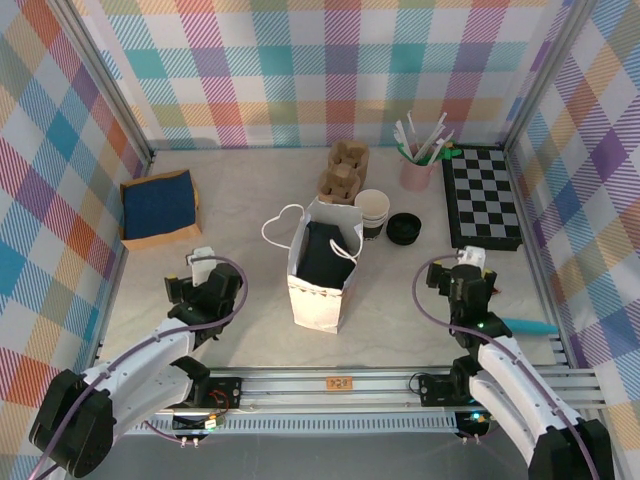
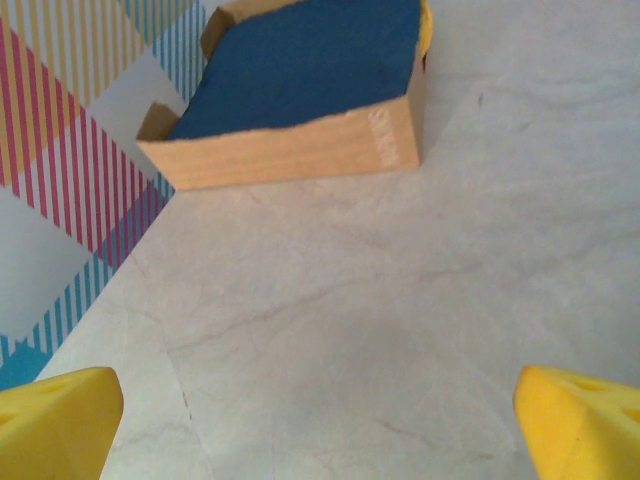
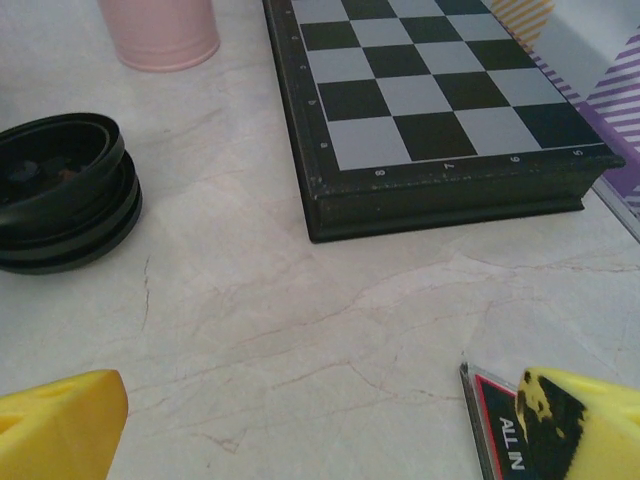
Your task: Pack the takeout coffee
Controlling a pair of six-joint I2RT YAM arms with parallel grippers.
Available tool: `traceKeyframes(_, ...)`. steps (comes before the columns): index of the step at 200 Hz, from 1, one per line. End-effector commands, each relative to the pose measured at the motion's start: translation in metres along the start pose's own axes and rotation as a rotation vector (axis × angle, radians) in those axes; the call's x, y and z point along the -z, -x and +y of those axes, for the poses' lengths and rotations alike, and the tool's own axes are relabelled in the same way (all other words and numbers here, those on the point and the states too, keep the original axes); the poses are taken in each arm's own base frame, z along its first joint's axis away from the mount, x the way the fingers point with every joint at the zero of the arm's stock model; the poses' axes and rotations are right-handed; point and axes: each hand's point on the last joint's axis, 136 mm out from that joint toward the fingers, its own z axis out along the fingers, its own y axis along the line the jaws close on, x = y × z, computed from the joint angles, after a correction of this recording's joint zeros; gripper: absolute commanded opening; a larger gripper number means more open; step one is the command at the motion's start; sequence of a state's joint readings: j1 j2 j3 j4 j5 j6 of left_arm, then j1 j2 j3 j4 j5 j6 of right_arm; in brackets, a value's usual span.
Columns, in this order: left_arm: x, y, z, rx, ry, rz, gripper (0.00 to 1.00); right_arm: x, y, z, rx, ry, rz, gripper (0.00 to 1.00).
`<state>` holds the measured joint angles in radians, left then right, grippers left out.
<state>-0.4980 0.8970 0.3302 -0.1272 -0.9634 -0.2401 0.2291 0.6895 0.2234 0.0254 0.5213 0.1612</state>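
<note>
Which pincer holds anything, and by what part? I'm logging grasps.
Neither: the left pincer and right pincer both stand open over bare table, holding nothing.

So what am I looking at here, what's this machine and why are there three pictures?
Two robot arms sit at a table's near edge. The overhead picture shows both: left gripper and right gripper, open and holding nothing. The other two pictures come from cameras on the wrists; the yellow corners are fingertips. On the table: a white paper bag, paper cups, black lids, a chessboard, a pink cup of utensils, cardboard cup carriers and a box with blue contents.
</note>
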Motion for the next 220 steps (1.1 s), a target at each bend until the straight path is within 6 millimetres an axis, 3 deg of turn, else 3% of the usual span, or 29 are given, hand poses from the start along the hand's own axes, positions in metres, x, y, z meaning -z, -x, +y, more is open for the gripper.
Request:
traceKeyframes(1, 0.001, 0.022, 0.006, 0.120, 0.017, -0.099, 1.00, -0.006, 0.015, 0.005, -0.023, 0.046, -0.065, 0.99)
traceKeyframes(65, -0.011, 0.031, 0.010, 0.181, 0.008, -0.167, 1.00, -0.031, 0.026, 0.012, -0.017, 0.092, -0.071, 0.99)
traceKeyframes(177, -0.059, 0.055, -0.038, 0.220, -0.121, -0.213, 1.00, -0.067, 0.055, 0.014, -0.059, 0.097, -0.198, 1.00)
traceKeyframes(199, -0.064, 0.059, -0.053, 0.164, -0.173, -0.222, 1.00, -0.077, 0.056, 0.015, -0.068, 0.089, -0.206, 0.99)
traceKeyframes(220, -0.071, 0.058, -0.050, 0.179, -0.178, -0.219, 1.00, -0.089, 0.053, 0.017, -0.073, 0.087, -0.215, 0.99)
